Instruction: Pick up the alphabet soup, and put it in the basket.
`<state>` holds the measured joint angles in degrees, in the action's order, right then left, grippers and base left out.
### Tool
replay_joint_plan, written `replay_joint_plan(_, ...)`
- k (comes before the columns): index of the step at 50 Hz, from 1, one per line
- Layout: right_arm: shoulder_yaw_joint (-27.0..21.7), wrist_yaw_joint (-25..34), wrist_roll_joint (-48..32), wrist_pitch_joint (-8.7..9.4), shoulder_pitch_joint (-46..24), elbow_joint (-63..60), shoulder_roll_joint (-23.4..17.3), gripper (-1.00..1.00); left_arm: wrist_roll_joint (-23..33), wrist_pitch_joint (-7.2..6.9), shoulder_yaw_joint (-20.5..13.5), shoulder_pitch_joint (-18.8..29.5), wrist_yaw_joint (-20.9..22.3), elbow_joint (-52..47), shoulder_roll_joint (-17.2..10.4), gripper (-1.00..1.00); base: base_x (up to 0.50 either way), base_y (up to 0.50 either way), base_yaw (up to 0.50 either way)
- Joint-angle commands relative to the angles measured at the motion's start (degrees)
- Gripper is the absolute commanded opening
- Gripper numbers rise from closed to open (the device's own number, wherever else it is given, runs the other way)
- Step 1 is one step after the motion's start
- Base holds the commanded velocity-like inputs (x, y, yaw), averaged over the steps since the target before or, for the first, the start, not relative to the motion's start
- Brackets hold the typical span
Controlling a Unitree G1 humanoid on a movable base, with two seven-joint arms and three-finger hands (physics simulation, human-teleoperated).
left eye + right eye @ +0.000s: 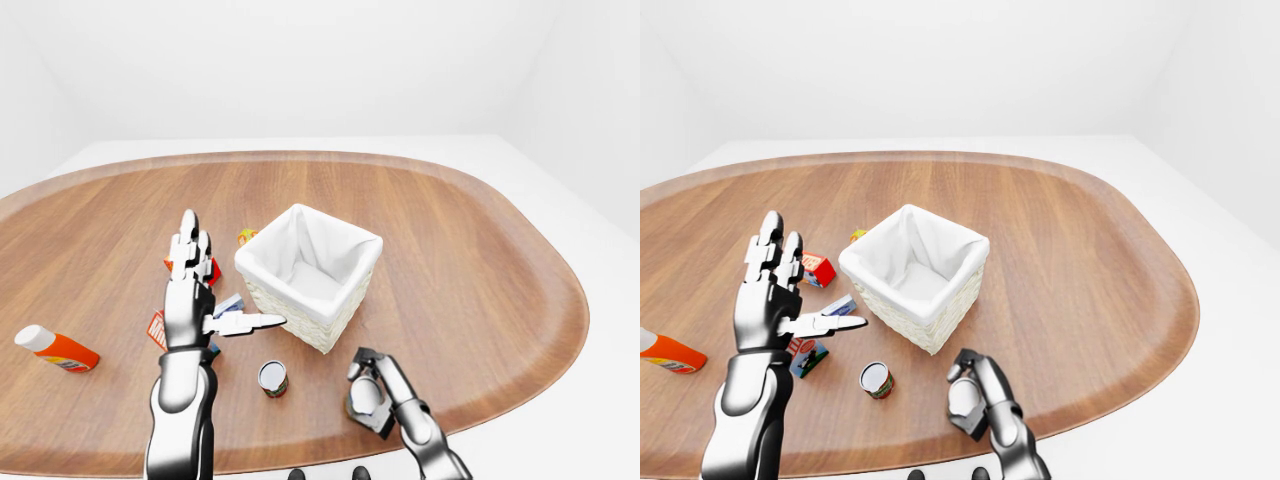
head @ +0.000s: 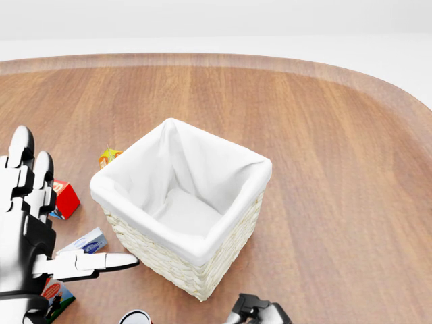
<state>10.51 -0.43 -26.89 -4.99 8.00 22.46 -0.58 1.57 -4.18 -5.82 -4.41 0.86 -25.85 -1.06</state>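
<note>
The alphabet soup can (image 1: 272, 379), small with a red label and a light lid, sits on the wooden table (image 1: 480, 230) just below the basket in the left-eye view. The white lined wicker basket (image 1: 310, 272) stands mid-table and looks empty. My left hand (image 1: 228, 284) is open and raised, with its fingers pointing up and its thumb reaching towards the basket's left wall, above and left of the can. My right hand (image 1: 372, 394) is curled shut with nothing in it, low and right of the can. The can is free and neither hand touches it.
An orange bottle with a white cap (image 1: 57, 349) lies at the far left. A red box (image 1: 818, 269), a small blue-and-white box (image 2: 86, 243), a yellow item (image 2: 109, 156) and a colourful carton (image 1: 807, 356) lie left of the basket, around my left hand.
</note>
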Motion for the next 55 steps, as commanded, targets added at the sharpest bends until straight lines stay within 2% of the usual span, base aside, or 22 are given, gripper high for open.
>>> replay_joint_plan(1, -0.6, -1.2, 0.1, -0.01, 1.2, -4.9, -0.3, -1.0, -0.2, -0.12, -0.2, 0.0, 0.0, -0.2, 0.0, 1.0, 0.0, 0.0, 0.0)
replay_joint_plan(14, -2.0, 0.4, 1.8, -0.01, 3.4, -13.0, -1.2, -1.0, -0.3, 0.44, -0.3, 0.3, 0.1, 0.8, -0.1, 1.0, 0.0, 0.0, 0.0)
replay_joint_plan(27, -4.6, 2.8, 5.7, -0.01, 3.4, -19.5, -1.3, -1.0, -0.5, 0.04, -0.2, 0.1, 0.1, 0.2, -0.1, 1.0, 0.0, 0.0, 0.0)
replay_joint_plan(39, -5.8, 2.4, 7.9, -0.01, 3.6, -25.0, -1.0, -1.0, -0.2, 0.47, -0.1, 0.0, 0.1, 0.5, 0.0, 1.0, 0.0, 0.0, 0.0)
replay_joint_plan(55, -6.9, 0.8, 8.4, -0.01, 5.1, -35.4, -0.7, -1.0, 0.0, 0.13, 0.0, -0.1, 0.1, 0.1, 0.0, 1.0, 0.0, 0.0, 0.0)
